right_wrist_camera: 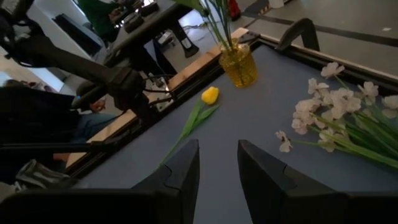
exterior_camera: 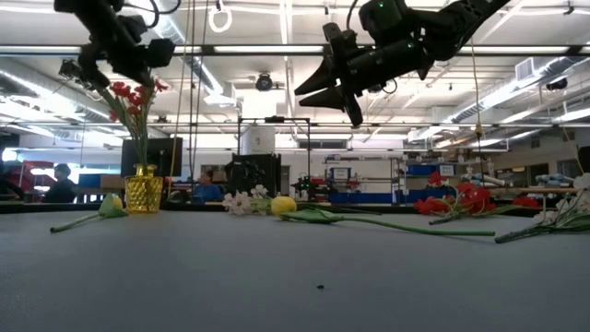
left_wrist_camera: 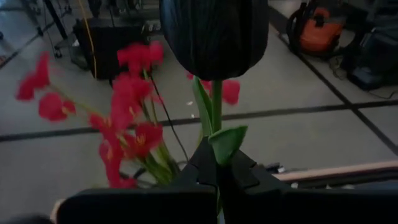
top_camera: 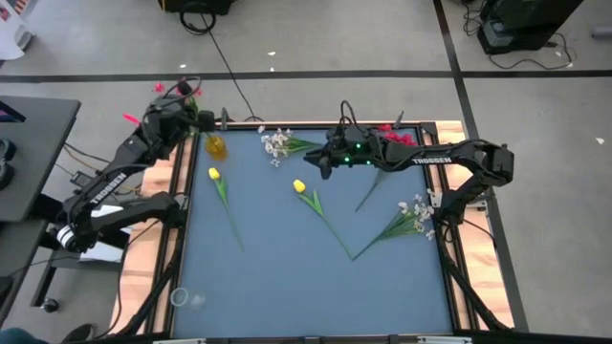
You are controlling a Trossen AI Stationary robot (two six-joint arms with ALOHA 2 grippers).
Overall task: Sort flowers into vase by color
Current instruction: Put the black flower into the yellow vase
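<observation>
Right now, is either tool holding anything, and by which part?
The left tool grips a black tulip by its green stem, above the yellow vase. The right tool is open and empty.

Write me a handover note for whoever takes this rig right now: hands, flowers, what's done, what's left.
Left hand: shut on a black tulip stem, held above the yellow vase at the table's far left corner.
Right hand: open, empty, high over the table's far middle.
Done: red flowers stand in the vase.
Left on the table: two yellow tulips, white sprays at the far edge and right side, one more red flower under the right arm. One other vase shows, a clear glass one at the near left corner.
</observation>
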